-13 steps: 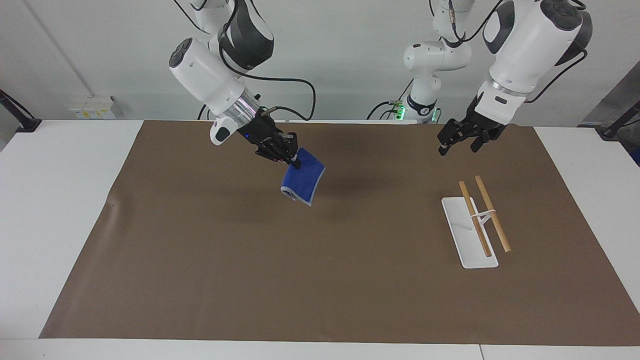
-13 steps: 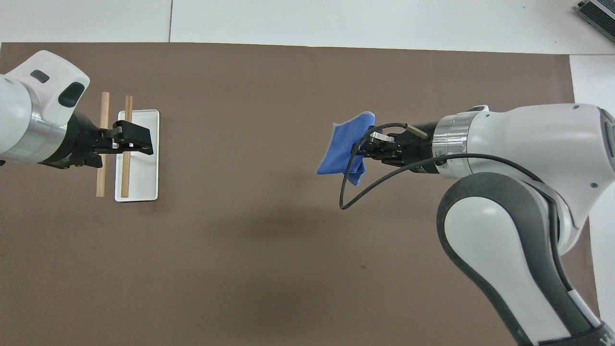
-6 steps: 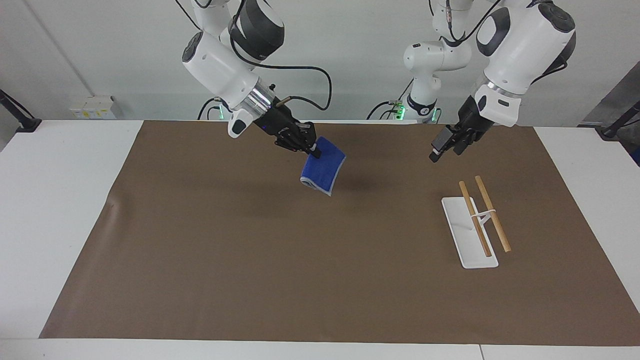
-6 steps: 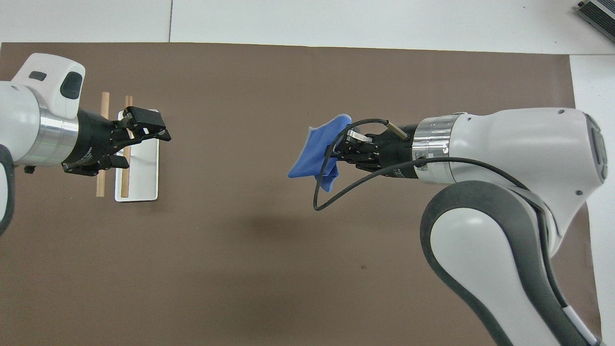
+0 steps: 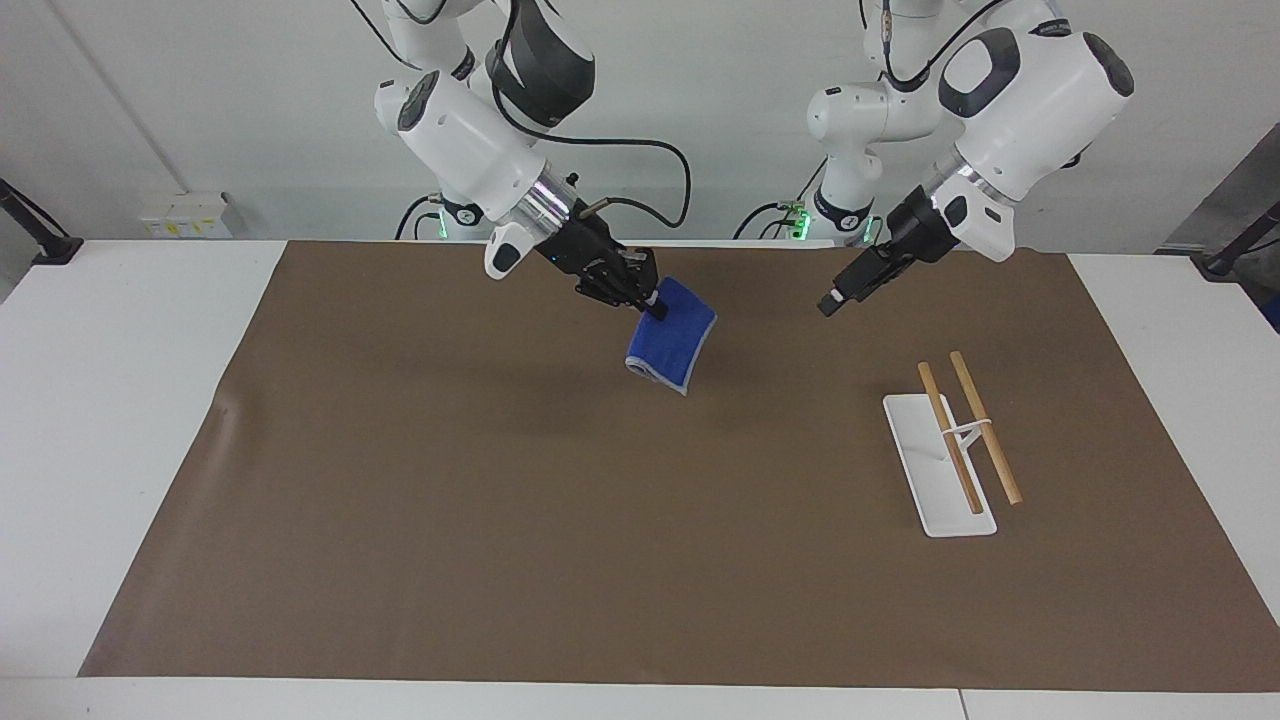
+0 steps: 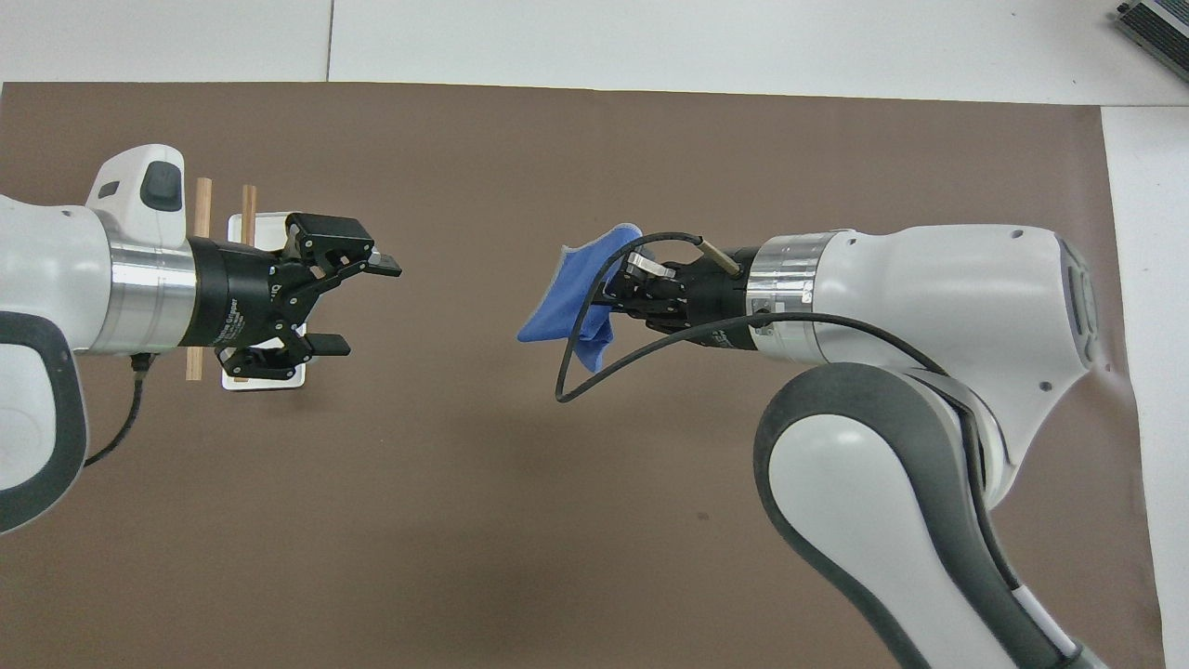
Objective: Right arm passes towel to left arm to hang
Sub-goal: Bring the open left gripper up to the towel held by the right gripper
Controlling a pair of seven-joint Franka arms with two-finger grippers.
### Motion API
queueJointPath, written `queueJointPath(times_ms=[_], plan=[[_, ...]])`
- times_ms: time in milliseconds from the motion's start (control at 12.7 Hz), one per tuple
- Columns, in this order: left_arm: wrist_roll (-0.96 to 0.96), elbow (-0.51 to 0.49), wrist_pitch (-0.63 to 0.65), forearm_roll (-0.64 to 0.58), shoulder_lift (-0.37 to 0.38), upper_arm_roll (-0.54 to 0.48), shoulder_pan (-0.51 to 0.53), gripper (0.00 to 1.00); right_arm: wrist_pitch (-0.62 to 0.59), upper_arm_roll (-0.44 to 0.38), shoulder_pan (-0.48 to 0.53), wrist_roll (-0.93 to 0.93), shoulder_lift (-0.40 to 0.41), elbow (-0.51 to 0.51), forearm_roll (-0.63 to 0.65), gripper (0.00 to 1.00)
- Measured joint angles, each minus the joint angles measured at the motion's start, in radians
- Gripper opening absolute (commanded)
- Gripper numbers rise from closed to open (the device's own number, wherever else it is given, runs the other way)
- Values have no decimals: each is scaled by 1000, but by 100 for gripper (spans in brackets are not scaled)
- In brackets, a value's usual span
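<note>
in the last second i have brought both arms toward each other over the middle of the table. the right gripper (image 5: 655,303) is pinched tight on one corner of the blue towel (image 5: 672,334), which hangs in the air over the brown mat (image 5: 500,520), now closer to the other arm. the left gripper (image 5: 830,303) has swung away from the rack (image 5: 940,470) and points at the towel with its fingers (image 6: 383,266) wide open. a gap is still between them, so i think the pass comes next. the mat covers a white table (image 5: 120,340), and a plain white wall (image 5: 220,100) is at the robots' end
</note>
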State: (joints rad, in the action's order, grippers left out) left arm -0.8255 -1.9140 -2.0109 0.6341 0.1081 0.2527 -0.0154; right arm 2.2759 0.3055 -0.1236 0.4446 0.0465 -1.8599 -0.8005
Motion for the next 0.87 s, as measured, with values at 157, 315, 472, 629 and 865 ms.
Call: queueJointPath(times_ms=[157, 315, 472, 629, 865], plan=[[-97, -64, -124, 61, 22, 3, -62, 100, 1, 0, 0, 0, 0, 0, -2, 0], [-164, -118, -223, 100, 36, 4, -115, 100, 1, 0, 0, 0, 0, 0, -2, 0], [-206, -152, -283, 128, 41, 5, -146, 100, 1, 0, 0, 0, 0, 0, -2, 0], [-264, -181, -340, 137, 41, 4, -178, 100, 1, 0, 0, 0, 0, 0, -2, 0], [-398, -214, -414, 138, 48, 4, -246, 100, 1, -2, 0, 0, 1, 0, -2, 0]])
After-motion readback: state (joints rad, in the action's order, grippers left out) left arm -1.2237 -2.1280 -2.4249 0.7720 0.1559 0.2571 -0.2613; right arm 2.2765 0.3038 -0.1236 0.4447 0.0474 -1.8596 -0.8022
